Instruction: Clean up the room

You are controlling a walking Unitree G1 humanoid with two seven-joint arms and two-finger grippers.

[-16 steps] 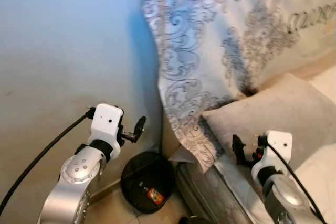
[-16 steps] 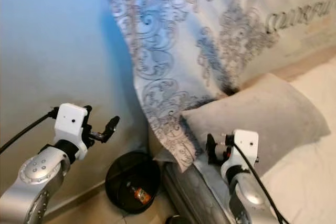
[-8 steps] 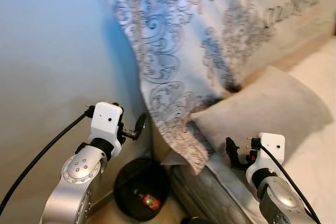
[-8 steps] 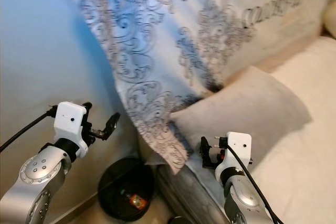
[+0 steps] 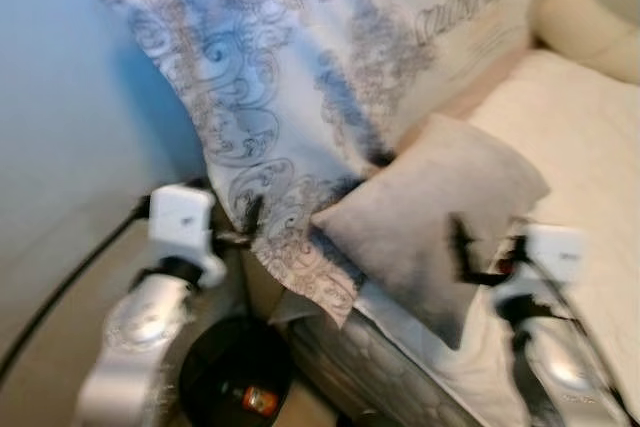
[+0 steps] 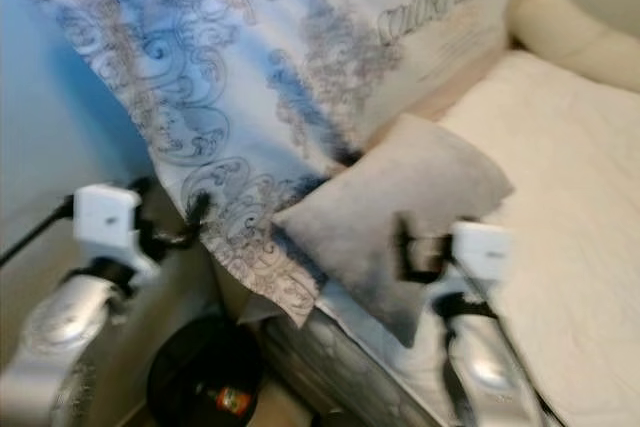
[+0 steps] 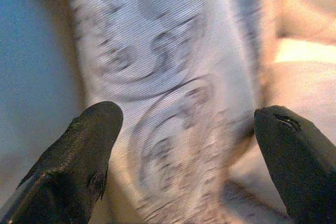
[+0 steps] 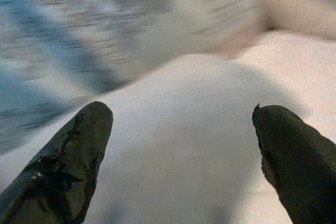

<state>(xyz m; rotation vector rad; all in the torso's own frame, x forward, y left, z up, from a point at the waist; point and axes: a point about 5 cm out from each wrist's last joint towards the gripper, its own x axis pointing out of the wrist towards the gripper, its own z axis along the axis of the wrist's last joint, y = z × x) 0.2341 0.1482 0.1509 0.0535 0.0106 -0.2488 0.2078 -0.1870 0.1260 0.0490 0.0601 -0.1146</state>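
Views blurred. Left gripper (image 7: 184,145) has fingers spread wide, empty, held up in front of the patterned sheet (image 5: 270,97) that drapes down over the bed's head end. Right gripper (image 8: 178,156) also spread, empty, held above the grey pillow (image 5: 430,217) lying on the mattress (image 5: 580,137). Black trash bin (image 5: 215,377) sits on the floor beside the bed, below the left arm, with a small orange item (image 5: 255,400) inside.
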